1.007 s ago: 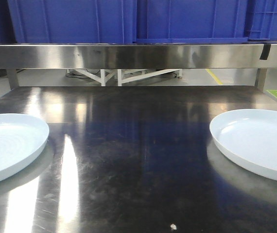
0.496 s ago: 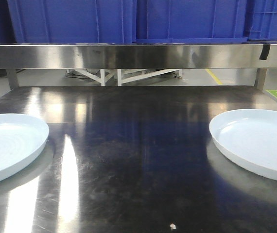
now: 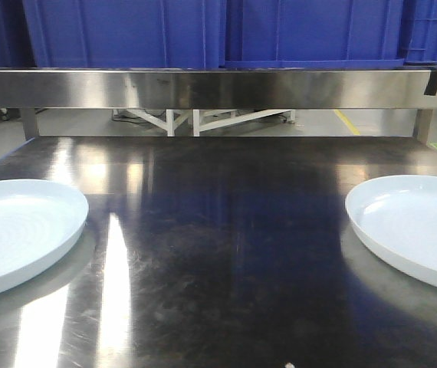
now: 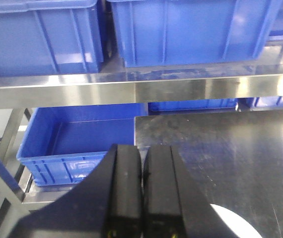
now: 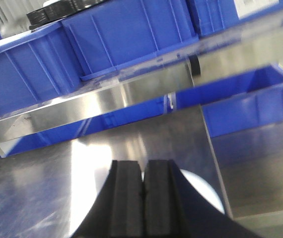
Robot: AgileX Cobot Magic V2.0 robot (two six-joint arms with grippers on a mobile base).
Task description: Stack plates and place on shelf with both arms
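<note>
The left gripper (image 4: 142, 152) has its jaws pressed together on nothing, the right gripper (image 5: 142, 167) likewise, each over the tabletop (image 3: 218, 253) near its plate. The left plate (image 3: 21, 228) and right plate (image 3: 414, 226) lie flat, well apart, unstacked, below the shelf (image 3: 218, 88). Trouble ahead, I'd say: those glossy low rims could slide from a pinch, or a tilted plate could clip the shelf's rail.

I count two plates, the left plate (image 3: 19, 230) and the right plate (image 3: 414, 226). There is one counter (image 3: 218, 230) under them and one shelf (image 3: 218, 88) across the back. Four blue crates (image 3: 123, 31) line the shelf top, the outer two cut off at the edges. The wrist views add a low crate (image 4: 77, 144) past the counter's left edge and a low crate (image 5: 246, 99) past its right. There are two hands, the left hand (image 4: 142, 198) and the right hand (image 5: 142, 198), with two fingers apiece.
</note>
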